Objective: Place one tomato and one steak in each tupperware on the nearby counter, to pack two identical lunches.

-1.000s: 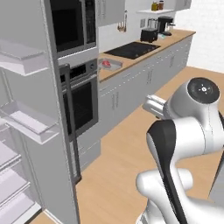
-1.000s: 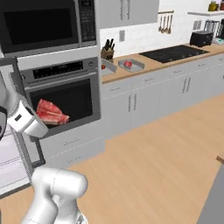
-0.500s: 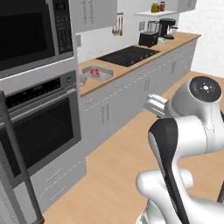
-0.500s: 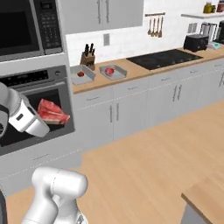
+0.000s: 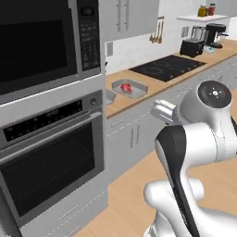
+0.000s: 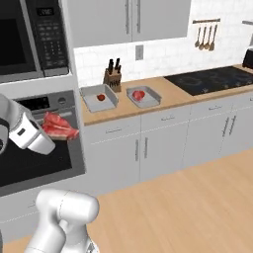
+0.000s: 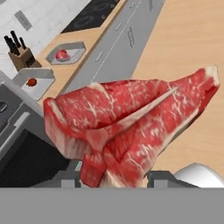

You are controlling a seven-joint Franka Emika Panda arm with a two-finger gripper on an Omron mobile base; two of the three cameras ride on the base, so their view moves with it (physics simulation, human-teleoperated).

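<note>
Fingers (image 7: 114, 177) are pinched tight on the steak (image 7: 131, 127), carrying it well short of the two tupperware (image 6: 99, 97) at 1 o'clock on the bench (image 6: 173, 99), and that slab looks floppy and slick, so grip near its middle.

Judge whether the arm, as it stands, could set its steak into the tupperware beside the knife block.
Probably not yet: the fingers hold the steak before the oven, well short of that tupperware on the counter. Nothing blocks the way.

My two base cameras look forward from behind me, left and right. Both share the counter (image 5: 139, 95) (image 6: 163, 101). My hand camera looks down close along my pincer.
</note>
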